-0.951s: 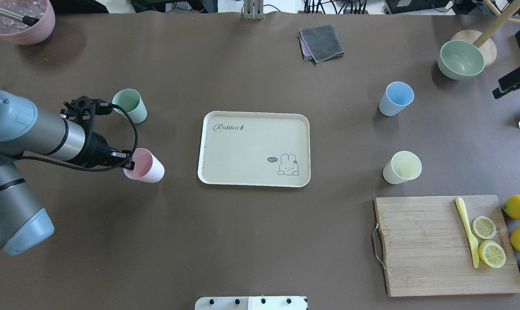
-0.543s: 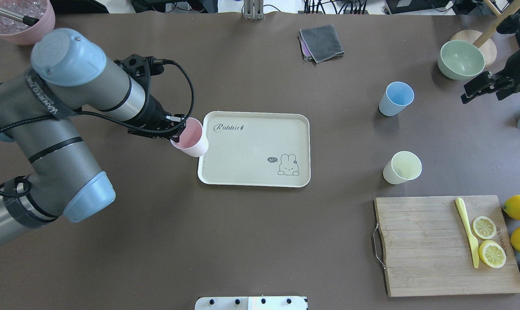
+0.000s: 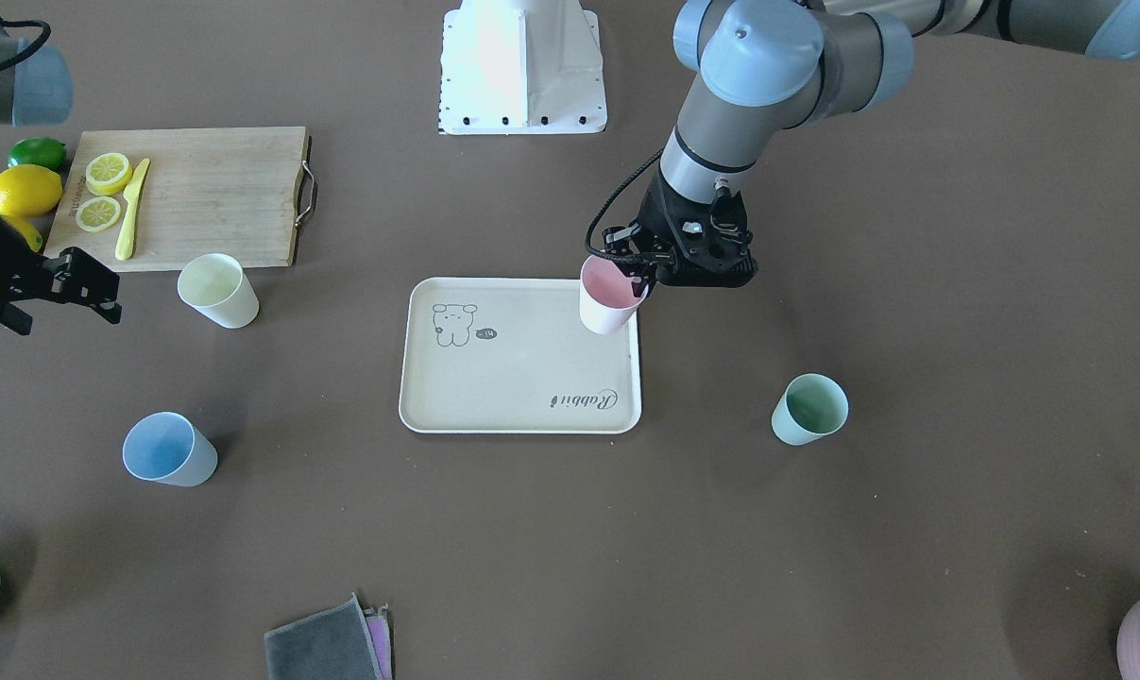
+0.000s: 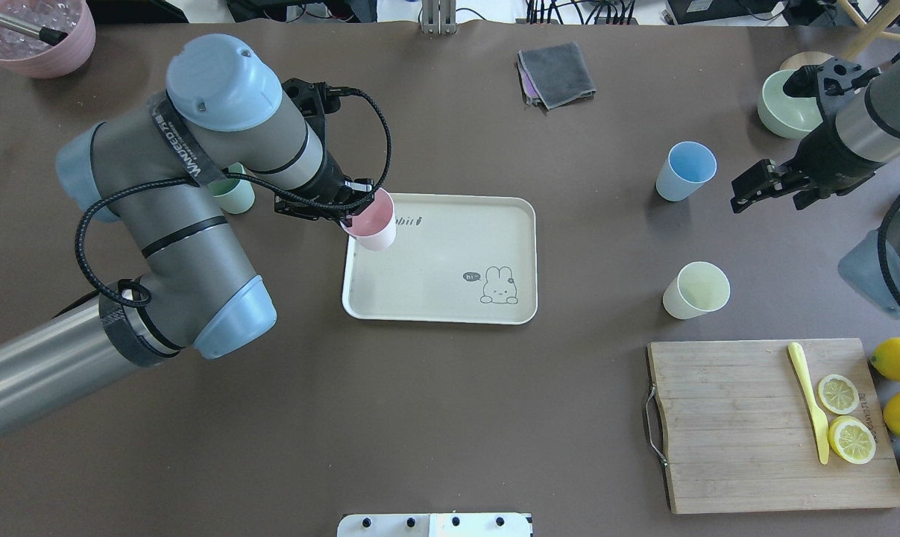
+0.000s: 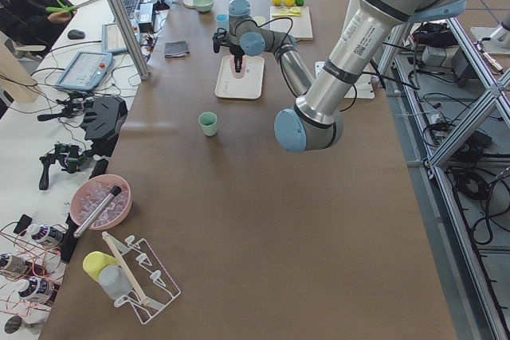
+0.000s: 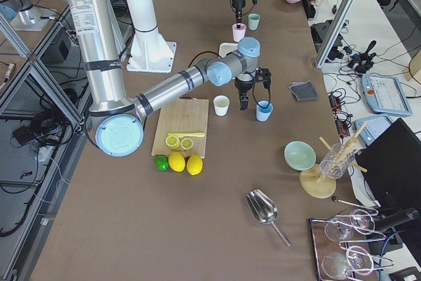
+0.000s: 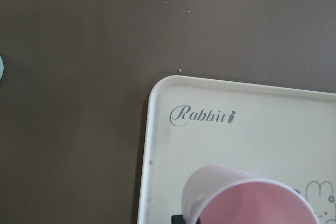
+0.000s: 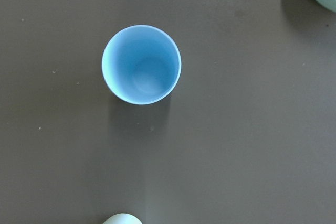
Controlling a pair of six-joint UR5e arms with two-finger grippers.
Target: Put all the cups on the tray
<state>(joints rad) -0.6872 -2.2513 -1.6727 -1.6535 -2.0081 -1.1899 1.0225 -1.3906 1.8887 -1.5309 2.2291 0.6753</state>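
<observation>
My left gripper [image 4: 354, 212] is shut on the rim of the pink cup [image 4: 373, 226] and holds it over the far left corner of the cream tray [image 4: 435, 253], by the "Rabbit" script [image 7: 202, 115]. The cup [image 3: 610, 297] is slightly tilted; I cannot tell whether it touches the tray [image 3: 513, 378]. The mint green cup [image 4: 235, 196] stands on the table left of the tray, partly behind my left arm. The light blue cup [image 4: 686, 171] and the pale yellow cup [image 4: 696, 290] stand right of the tray. My right gripper [image 4: 774, 190] is open, just right of the blue cup [image 8: 141, 64].
A wooden cutting board [image 4: 733, 425] with lemon slices and a yellow knife lies at the front right, whole lemons beside it. A pale green bowl [image 4: 785, 112] is at the far right, a grey cloth [image 4: 558, 73] at the back, a mauve pot [image 4: 39, 45] at the far left.
My left arm has carried the pink cup from the table left of the tray to the tray's far left corner. My right arm has come in from the right toward the blue cup.
</observation>
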